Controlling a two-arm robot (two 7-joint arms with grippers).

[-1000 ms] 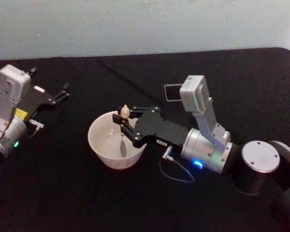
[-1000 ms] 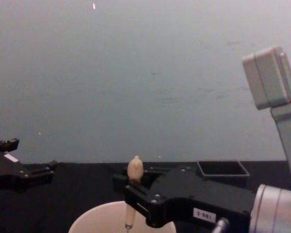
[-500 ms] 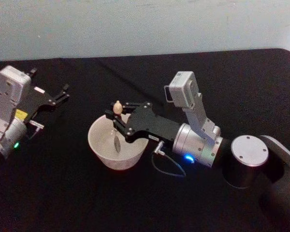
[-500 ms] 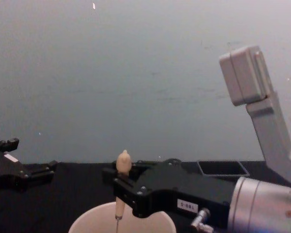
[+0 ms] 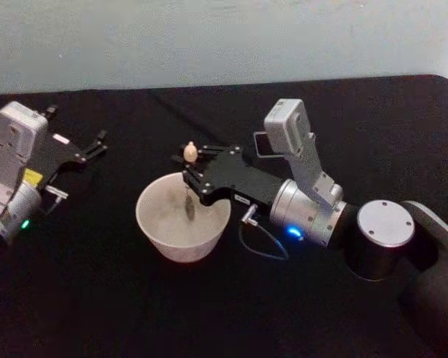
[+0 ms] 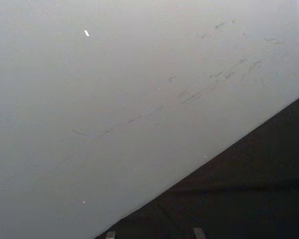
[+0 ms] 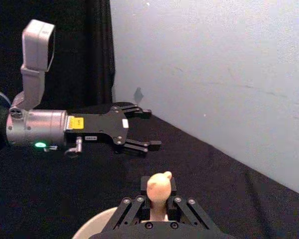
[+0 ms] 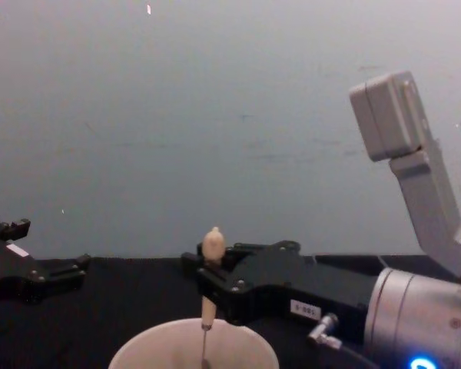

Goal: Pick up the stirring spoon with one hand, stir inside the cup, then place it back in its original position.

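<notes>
Since half a second ago my right gripper [image 5: 190,175] has carried the spoon [image 8: 212,246] across the cup [image 5: 151,224] toward about 1 o'clock, and the cup itself sits where it did. The fingers are pinching the pale wooden handle just under its rounded knob, which stands clear above them. In the chest view the spoon hangs close to upright, its thin shaft dropping past the rim into the cup. From the head view I see the small metal bowl inside the cup, a little toward 12 o'clock of its middle; I cannot tell whether it touches the bottom. The right arm reaches in from 4 o'clock, low over the cup's far rim, with its wrist camera block raised above it. The cup stands near the middle of the black table [image 5: 97,298]. The holder [image 5: 258,146], dark and square-mouthed, lies at about 2 o'clock from the cup, near it, and is partly hidden behind that camera block. My left gripper [image 5: 75,127] is parked at about 10 o'clock from the cup, well apart from it, with its fingers spread and nothing between them; the right wrist view shows it the same way, pointing across the table toward the wall.
</notes>
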